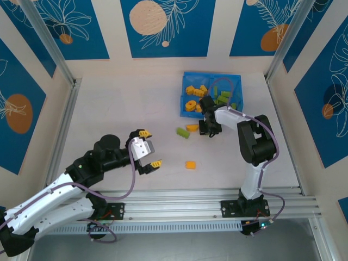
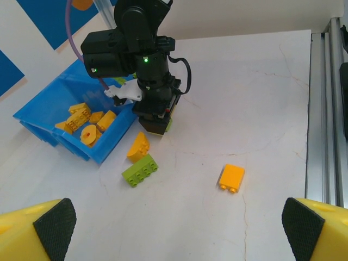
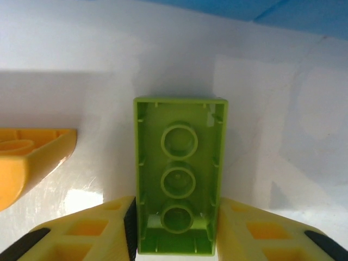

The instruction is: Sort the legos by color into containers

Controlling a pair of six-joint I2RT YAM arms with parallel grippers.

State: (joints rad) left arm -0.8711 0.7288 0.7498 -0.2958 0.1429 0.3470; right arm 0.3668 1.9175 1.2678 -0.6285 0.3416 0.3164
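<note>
Now: right gripper (image 3: 175, 234) clamps upturned lime green rectangular plastic brick (image 3: 179, 163) by blue plastic tray (image 2: 43, 106), a little right of table's (image 1: 119, 109) centre; left gripper (image 1: 150, 148) wide open.

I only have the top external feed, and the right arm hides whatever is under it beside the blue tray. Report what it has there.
Observer: In the right wrist view, a lime green rectangular plastic brick sits in the right end effector, with the yellow fingers against its two long sides.
Operator: Give me its orientation.
Observer: Upside down. The hollow underside faces the camera, with three round tubes in a row.
Operator: Check for anything crowding it.
Observer: A curved orange-yellow plastic brick lies to one side, apart from the green one.
</note>
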